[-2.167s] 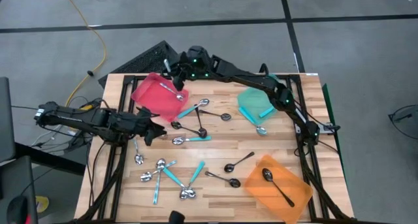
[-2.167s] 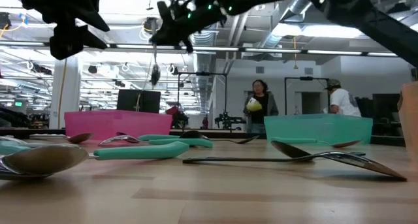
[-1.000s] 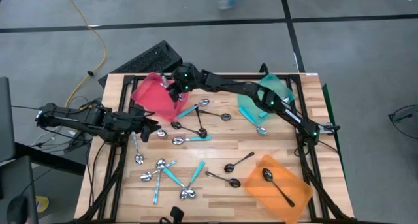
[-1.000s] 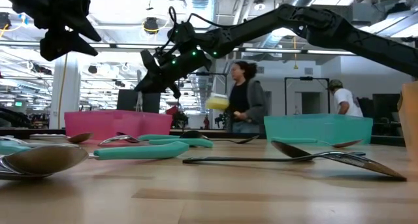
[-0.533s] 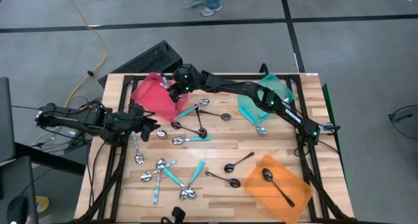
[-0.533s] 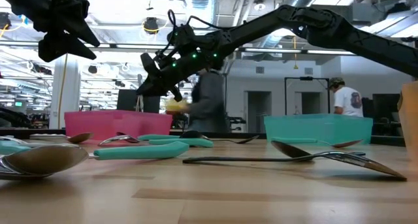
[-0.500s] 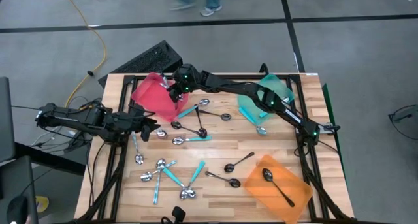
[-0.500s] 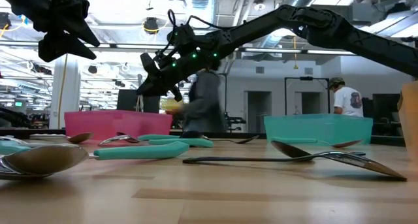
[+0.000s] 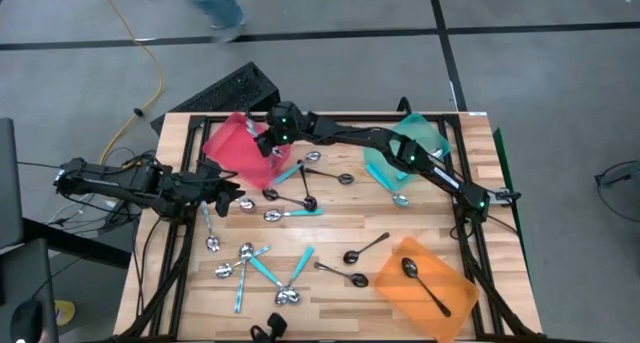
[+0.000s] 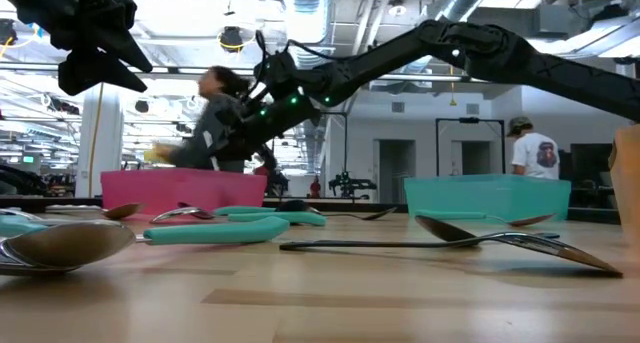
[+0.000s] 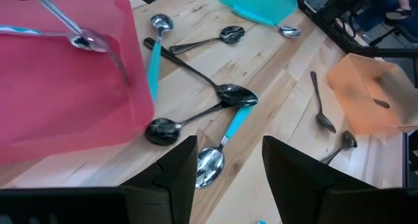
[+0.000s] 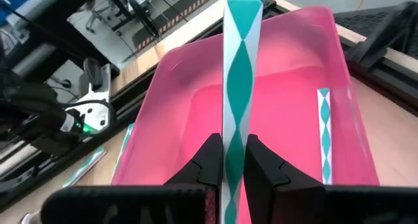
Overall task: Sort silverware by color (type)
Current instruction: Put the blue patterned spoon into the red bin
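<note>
Mostly the sorting remains ahead. The right pincer (image 9: 268, 141) reaches over the red tray (image 9: 228, 143), its fingers shut on a teal handle (image 12: 242, 93) that stands between them, the spoon's bowl hidden from that camera. One spoon (image 11: 83, 38) with the same teal-patterned handle already lies in the red tray, so a teal-handled spoon there would look like matching kinds, though which tray takes which kind cannot be told for sure. The orange tray (image 9: 448, 304) holds one black spoon (image 9: 424, 283); the teal tray (image 9: 385, 148) shows a teal handle inside, with another spoon (image 9: 399, 198) lying just beside its edge.

The left pincer (image 9: 240, 199) hangs near the surface's (image 9: 340, 228) left edge, fingers apart and empty, above a loose group of spoons.

Much silverware is still scattered: a crossed cluster of black and teal-handled spoons (image 9: 300, 193) in the middle, a bunch of silver and teal ones (image 9: 262, 268) toward the near edge, and two black spoons (image 9: 355, 263) near the orange tray. By that count, only three or four pieces are binned and well over a dozen are left.
</note>
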